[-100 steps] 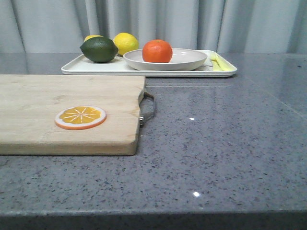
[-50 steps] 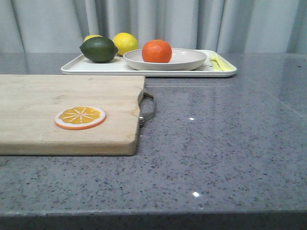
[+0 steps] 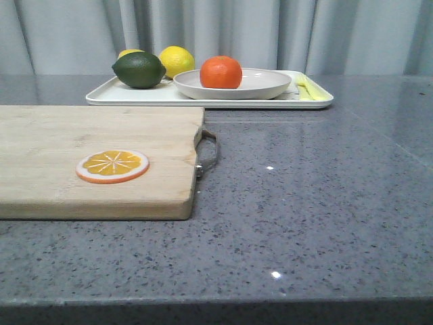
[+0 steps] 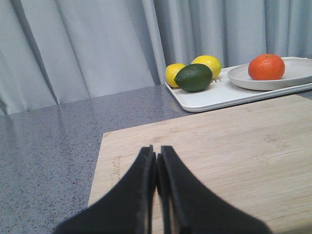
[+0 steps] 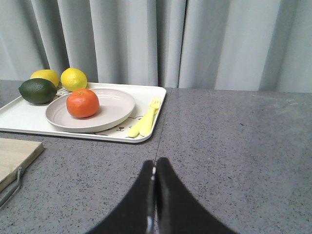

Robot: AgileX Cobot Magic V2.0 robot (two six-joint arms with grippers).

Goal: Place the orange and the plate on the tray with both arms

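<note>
Orange (image 3: 221,72) is sitting on the plate (image 3: 260,88), plate resting on the tray (image 3: 108,95) at approx 12 o'clock on the bench (image 3: 311,203). Lime (image 3: 139,70) & lemons (image 3: 176,60) are lying at the tray's 9 o'clock end. Left gripper (image 4: 157,158) is hovering over the cutting board (image 3: 61,156), jaws pressed together, holding nothing. Right gripper (image 5: 155,168) w/ jaws closed, empty, is hanging above bare bench.

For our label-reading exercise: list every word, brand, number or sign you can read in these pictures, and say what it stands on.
No text can be read in full.
Cutting board: a faint burnt-in mark near its corner, too blurred to read.
Tray: faint dark printing beside the plate, too small to read.
Fruit: no labels.
</note>
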